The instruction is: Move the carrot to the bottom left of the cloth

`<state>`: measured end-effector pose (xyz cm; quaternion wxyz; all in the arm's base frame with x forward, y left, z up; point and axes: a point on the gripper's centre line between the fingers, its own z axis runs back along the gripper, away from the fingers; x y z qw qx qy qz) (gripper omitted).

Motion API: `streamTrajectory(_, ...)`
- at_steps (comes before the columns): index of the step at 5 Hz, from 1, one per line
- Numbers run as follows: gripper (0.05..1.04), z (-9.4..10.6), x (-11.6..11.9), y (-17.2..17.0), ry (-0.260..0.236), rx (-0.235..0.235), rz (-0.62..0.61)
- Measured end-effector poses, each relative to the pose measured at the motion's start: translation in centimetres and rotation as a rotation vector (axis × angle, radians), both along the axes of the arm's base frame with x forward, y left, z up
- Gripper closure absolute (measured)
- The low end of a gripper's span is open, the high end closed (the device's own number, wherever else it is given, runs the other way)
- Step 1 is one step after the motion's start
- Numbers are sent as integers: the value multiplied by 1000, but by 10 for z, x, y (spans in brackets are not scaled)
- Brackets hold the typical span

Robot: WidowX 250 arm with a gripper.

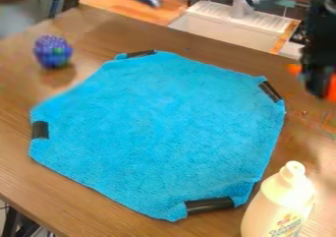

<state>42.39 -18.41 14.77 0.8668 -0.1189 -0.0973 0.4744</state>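
The main danger is probably a loose carry. The carrot (332, 88) is by the upper right of the view, off the cloth (157, 133), toward the counter's (98, 209) right side, its orange showing on either side of the black gripper (319, 86). The fingers appear closed across its middle, though the gap between them is hard to make out. With both ends sticking out, the carrot could swivel or slip if the grip is off centre.

The target lies diagonally across the cloth, so the arm has a long way to carry it. A path swung too far toward the counter's near edge might clip the pale bottle (279, 204) standing upright beside the cloth's lower right. Let go from too high, the carrot may roll over the slanting lower-left edge onto the wood, or lodge against the black strip (40, 130) at the cloth's left.

The bottle is the one clear container. It is capped and opaque, so its contents cannot be told. The carrot sits in no container; the gripper seems to be its only support.
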Motion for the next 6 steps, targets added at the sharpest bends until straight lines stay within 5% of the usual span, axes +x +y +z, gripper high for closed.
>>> streamTrajectory(1, 555, 12, -9, 20, -60, -74, -98)
streamTrajectory(3, 555, -12, -48, 87, -2, -5, -166)
streamTrajectory(5, 555, 7, -91, 149, -35, 14, -158)
streamTrajectory(6, 555, 12, -107, 169, -71, 62, -182)
